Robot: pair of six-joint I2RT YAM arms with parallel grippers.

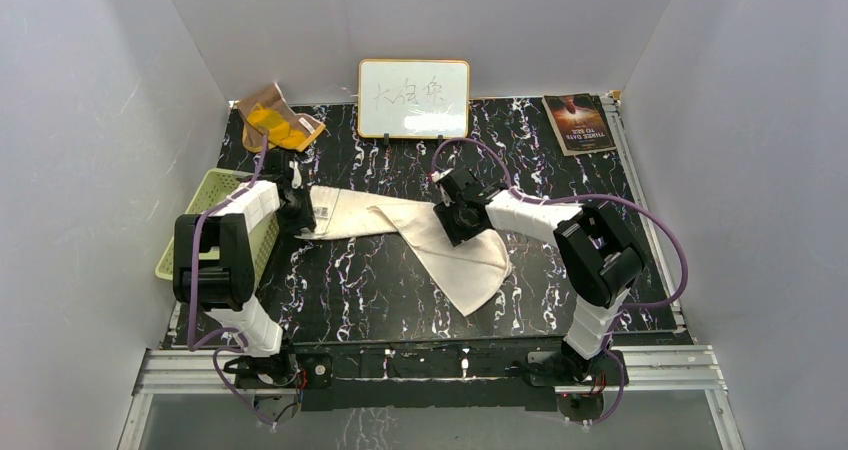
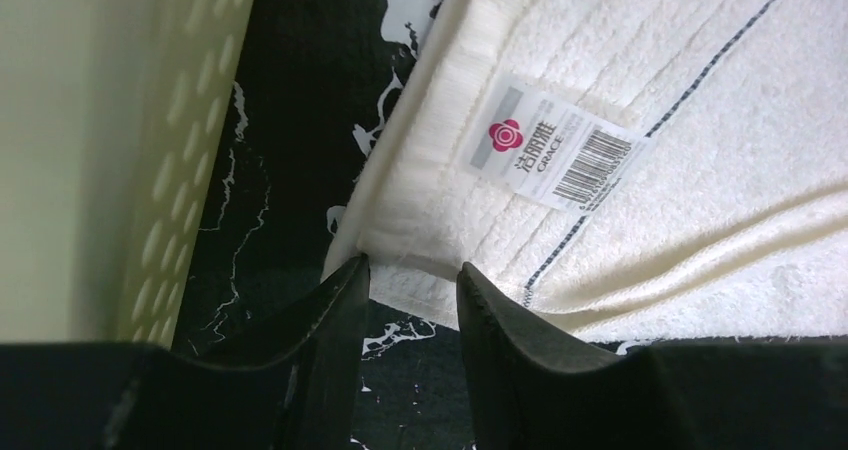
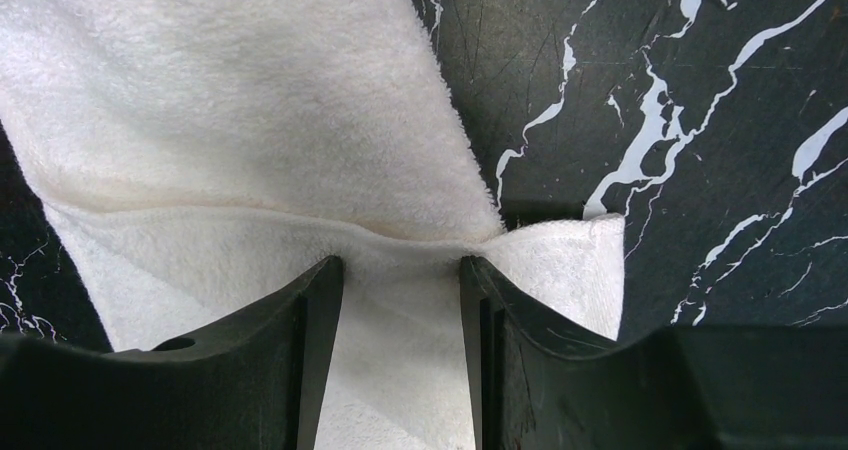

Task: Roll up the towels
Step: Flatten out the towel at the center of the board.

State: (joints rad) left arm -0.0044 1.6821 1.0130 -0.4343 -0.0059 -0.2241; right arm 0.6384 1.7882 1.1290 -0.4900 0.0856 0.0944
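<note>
The cream-beige towel lies on the black marbled table, twisted at its middle so that one half runs left and the other fans out toward the front. Its label and thin dark line show in the left wrist view. My left gripper is at the towel's left end; its jaws stand open with the towel's near corner at the tips. My right gripper is over the twist, jaws part shut and straddling the towel. The orange-and-brown cloth lies crumpled at the back left.
A pale green slotted basket stands close to the left of the left gripper and fills the left side of its wrist view. A small whiteboard stands at the back middle. A dark booklet lies at the back right.
</note>
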